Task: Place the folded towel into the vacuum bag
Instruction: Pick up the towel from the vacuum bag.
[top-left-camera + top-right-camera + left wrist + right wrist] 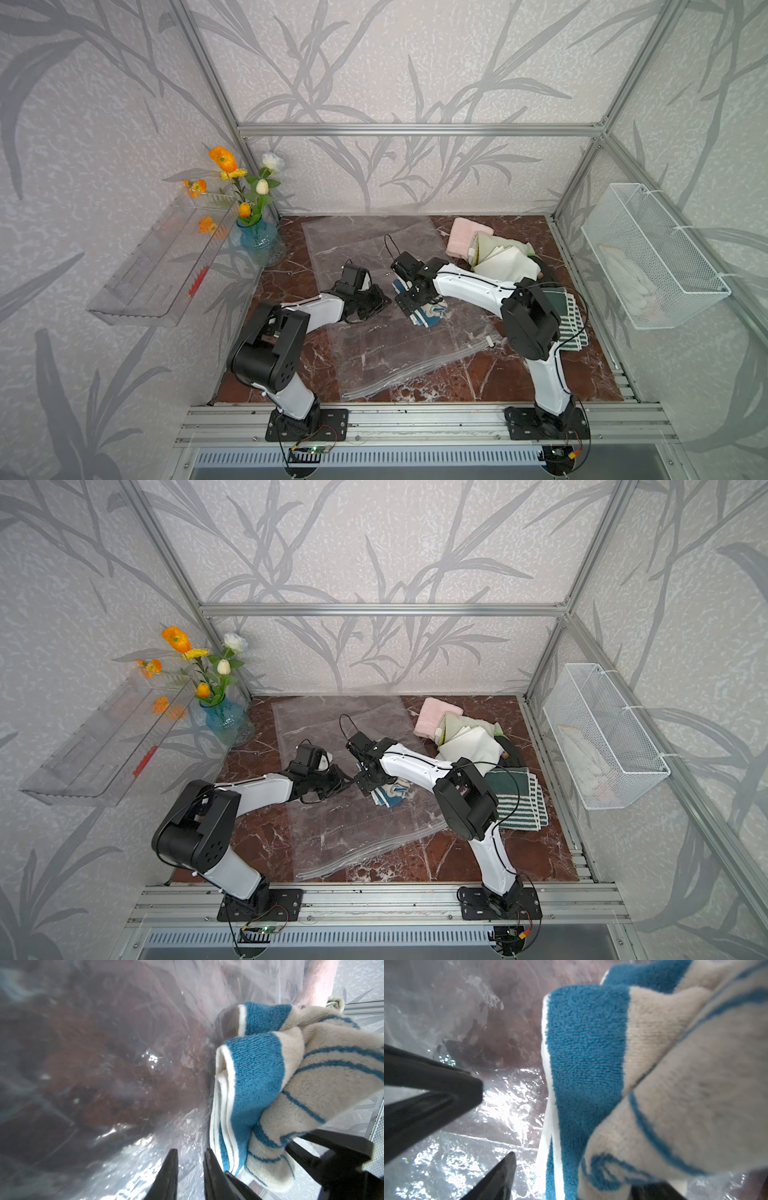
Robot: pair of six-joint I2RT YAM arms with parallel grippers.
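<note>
My right claw [409, 301], mid-frame, gapes wide around the folded towel [430, 316], so I should back straight out without dragging it from the vacuum bag [365, 241].

The folded towel [432, 316] lies directly beneath the right end effector [409, 301], against the clear vacuum bag [374, 349] spread over the desk [478, 374]; the left end effector [380, 300] sits just beside it.

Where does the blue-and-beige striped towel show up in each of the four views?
Top view: the towel lies mid-table, tucked under the right arm's wrist.
Top view: same spot, mid-table under that wrist.
Left wrist: close up, blue folded edges facing the camera.
Right wrist: closer still, filling over half the picture.
Shared landmark: the vacuum bag; its crinkly clear film borders the towel in all four.
</note>
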